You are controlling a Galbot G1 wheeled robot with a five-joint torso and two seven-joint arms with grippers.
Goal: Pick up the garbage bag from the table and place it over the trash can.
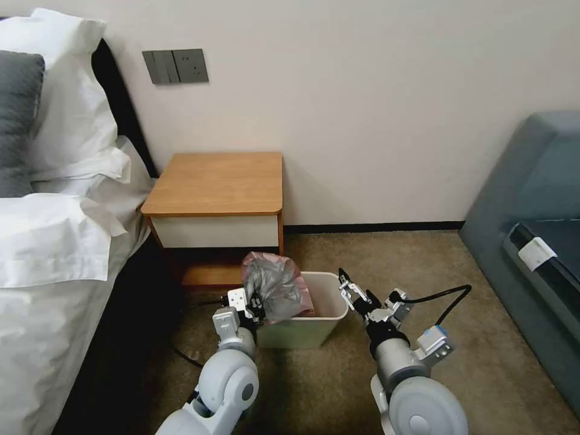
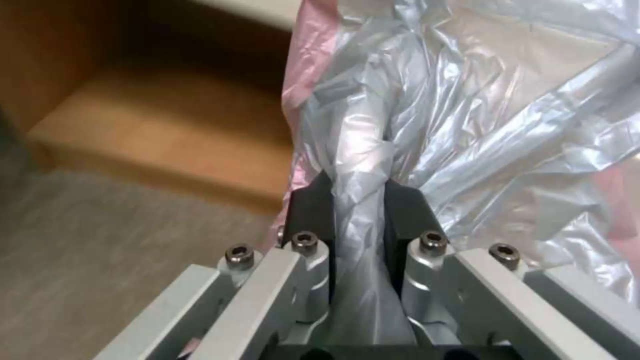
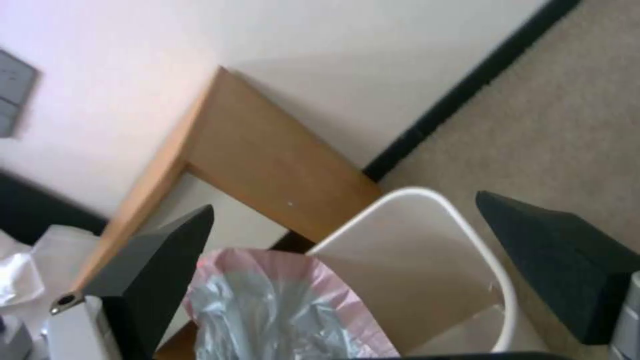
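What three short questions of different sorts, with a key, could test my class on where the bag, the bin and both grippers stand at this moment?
1. True or false: the garbage bag lies flat on the table.
2. Which gripper is shut on the bag? A) left gripper B) right gripper
3. Fill in: the open right gripper hovers beside the trash can's ____ rim.

Key
1. False: the bag is bunched, held over the left side of the bin.
2. A
3. Right
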